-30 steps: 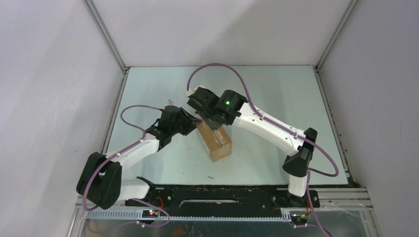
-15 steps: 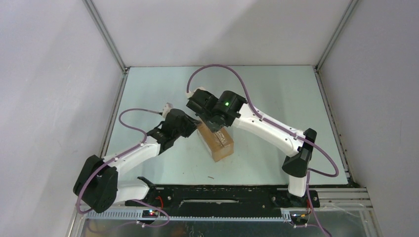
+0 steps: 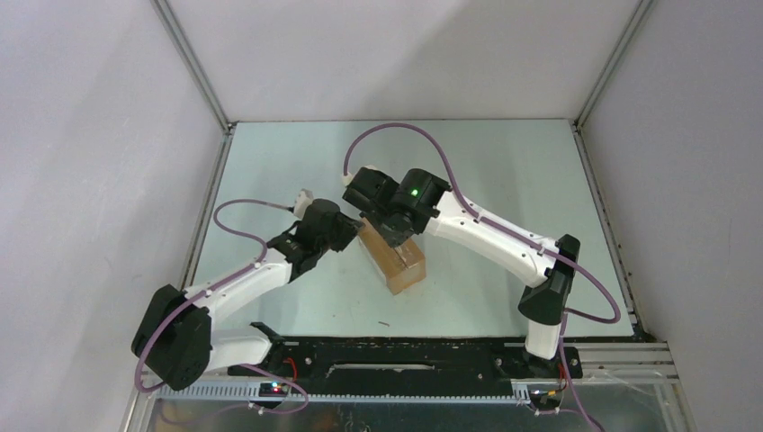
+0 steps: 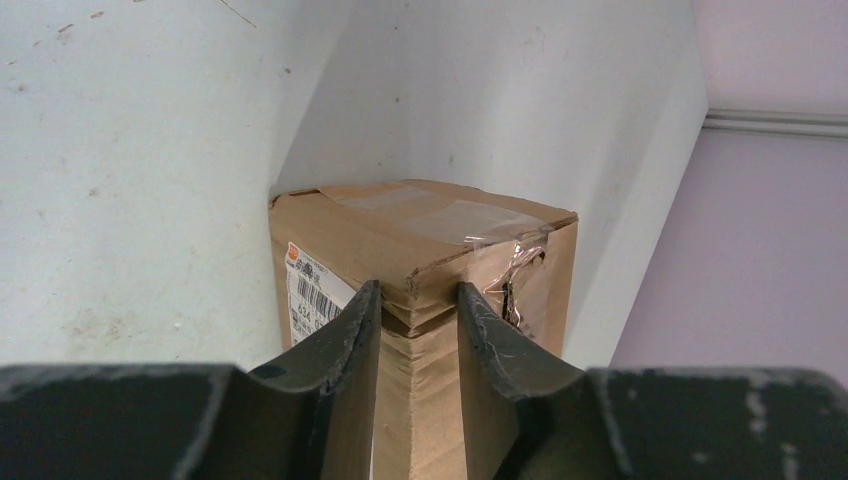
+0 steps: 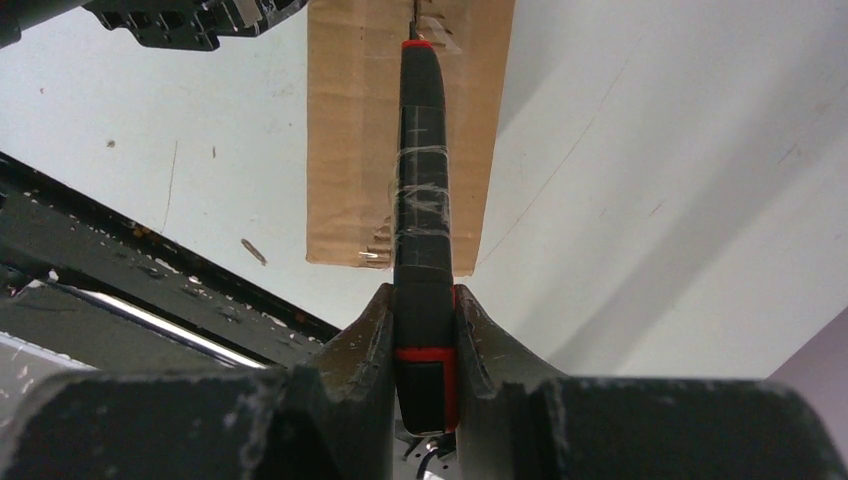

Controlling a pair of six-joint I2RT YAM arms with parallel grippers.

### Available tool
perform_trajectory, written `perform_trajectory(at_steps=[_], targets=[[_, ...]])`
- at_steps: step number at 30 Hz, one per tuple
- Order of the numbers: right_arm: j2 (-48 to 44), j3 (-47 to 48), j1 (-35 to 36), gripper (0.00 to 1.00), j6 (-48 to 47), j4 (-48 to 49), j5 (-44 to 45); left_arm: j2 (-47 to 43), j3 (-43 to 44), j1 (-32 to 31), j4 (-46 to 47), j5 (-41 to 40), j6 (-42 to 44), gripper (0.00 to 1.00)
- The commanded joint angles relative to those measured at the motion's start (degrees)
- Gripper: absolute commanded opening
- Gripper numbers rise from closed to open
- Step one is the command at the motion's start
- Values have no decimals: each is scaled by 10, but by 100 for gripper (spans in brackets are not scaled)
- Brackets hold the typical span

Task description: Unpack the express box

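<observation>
- Express box [image 3: 402, 263] lies mid-surface [image 3: 504, 180], between both arms.
- Left fingers [image 4: 345, 340] pinch its corner edge, only narrowly apart.
- Right fingers [image 5: 362, 335] are clamped on a red-and-black knife [image 5: 422, 180], tip over the box.

Arm shells: white on the left arm [image 3: 241, 281] and right arm [image 3: 490, 236], with black joint housings.
Cables [image 3: 396, 130]: purple, one looping off each arm.
Light: green dot [image 3: 414, 190] on the right arm's black housing, far from the black base rail [image 3: 450, 349].
Fingers: dark grey and scuffed on the left gripper [image 4: 418, 292] and right gripper [image 5: 424, 300].
</observation>
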Motion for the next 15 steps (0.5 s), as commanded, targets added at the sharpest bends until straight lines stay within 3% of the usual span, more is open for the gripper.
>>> perform_trajectory(at_steps=[1, 15], targets=[[-37, -6, 6, 0, 8, -57, -29, -11, 23, 2, -50, -70, -8, 28], [-56, -19, 8, 0, 13, -82, -48, -26, 37, 0, -80, -101, -19, 28]])
